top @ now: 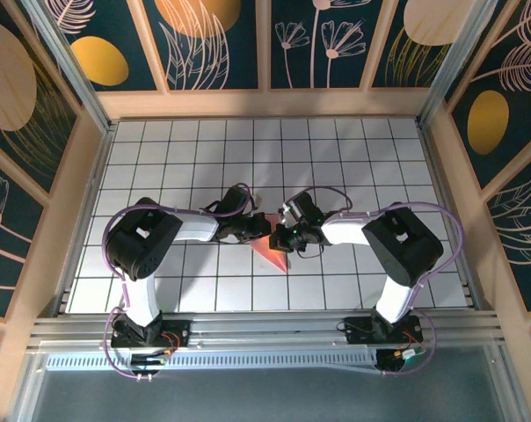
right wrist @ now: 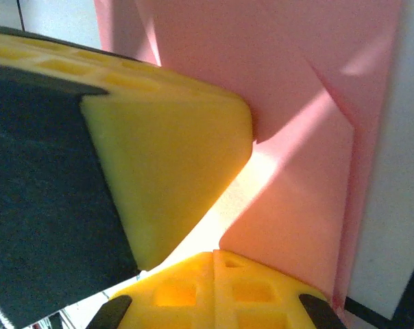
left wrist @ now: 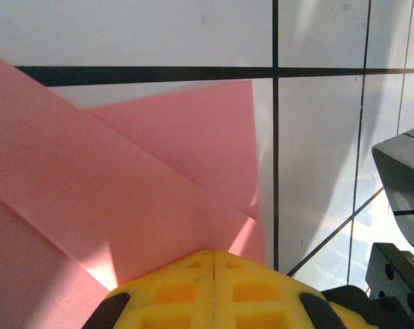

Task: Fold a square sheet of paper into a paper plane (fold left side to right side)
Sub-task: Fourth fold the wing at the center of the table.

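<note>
You have a white bench (top: 353,158) with a grid of dark lines on it. Both arms reach in to its middle. Your left arm (top: 142,242) comes from the left and your right arm (top: 402,237) from the right, and they nearly meet.

Between them lies the pink sheet of paper (top: 272,253), flat on the bench and a bit nearer to you than the middle. It is salmon pink and not shiny. From above it looks like a small triangle with its point toward you. Up close you can see it is folded: one flap lies over another, with straight slanted edges and a sharp crease.

Your left tool (top: 258,227) is clenched, its yellow fingers (left wrist: 186,288) pressed together right at the paper. Your right tool (top: 287,239) is clenched too, with its tips at the pink paper, just beside the left tool. You cannot tell if either one pinches the paper.
</note>
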